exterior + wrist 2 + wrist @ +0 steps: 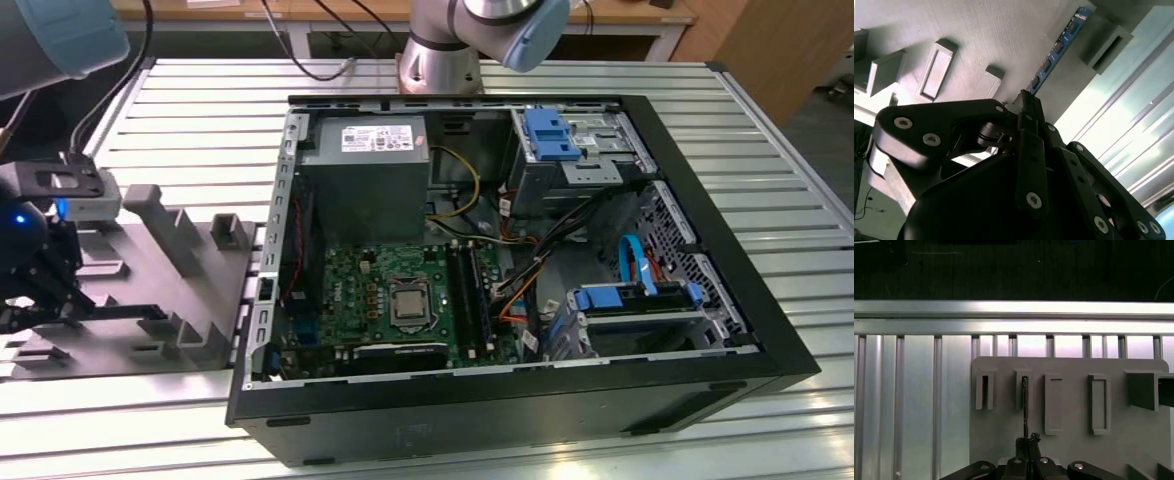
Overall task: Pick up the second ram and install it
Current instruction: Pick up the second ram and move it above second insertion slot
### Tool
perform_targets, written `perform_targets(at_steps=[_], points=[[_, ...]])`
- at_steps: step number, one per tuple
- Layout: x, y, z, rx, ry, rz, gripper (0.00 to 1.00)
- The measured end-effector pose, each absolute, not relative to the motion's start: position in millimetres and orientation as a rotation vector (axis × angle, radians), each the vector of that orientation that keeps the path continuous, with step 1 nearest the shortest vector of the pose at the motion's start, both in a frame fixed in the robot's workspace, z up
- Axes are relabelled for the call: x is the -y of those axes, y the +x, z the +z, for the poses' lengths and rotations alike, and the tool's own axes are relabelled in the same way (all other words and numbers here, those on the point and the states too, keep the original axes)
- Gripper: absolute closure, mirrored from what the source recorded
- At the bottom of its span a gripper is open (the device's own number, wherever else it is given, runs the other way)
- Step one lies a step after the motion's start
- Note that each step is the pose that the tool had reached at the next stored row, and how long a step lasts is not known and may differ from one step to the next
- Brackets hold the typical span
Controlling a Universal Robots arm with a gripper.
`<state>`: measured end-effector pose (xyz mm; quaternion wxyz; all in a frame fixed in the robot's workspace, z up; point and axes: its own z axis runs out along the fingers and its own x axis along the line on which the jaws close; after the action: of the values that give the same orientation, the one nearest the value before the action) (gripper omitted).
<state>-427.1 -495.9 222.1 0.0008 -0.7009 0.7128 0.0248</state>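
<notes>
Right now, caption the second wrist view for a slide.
Claw closed on one end of the second ram, just above the grey holder.

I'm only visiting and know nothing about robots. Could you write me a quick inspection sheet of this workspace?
Surface: slatted metal table, carrying a grey holder and an open computer case.
Job's things: the second ram, a thin bluish-green board, is held on edge just above a holder slot. The motherboard lies in the case.
Clutter: nothing seen.
Grippers: the gripper is over the holder, shut on the near end of the ram.
Cables: wire bundle and flat blue cable inside the case; black cables behind the table.
Surroundings: robot arm base on the table's far side; wooden bench beyond.
</notes>
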Motion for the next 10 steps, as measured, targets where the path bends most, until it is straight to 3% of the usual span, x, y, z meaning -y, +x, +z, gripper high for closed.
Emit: perform_targets(at_steps=[10], points=[[495.9,-427.0,265.0,-2.238,-2.201,0.078,0.89]])
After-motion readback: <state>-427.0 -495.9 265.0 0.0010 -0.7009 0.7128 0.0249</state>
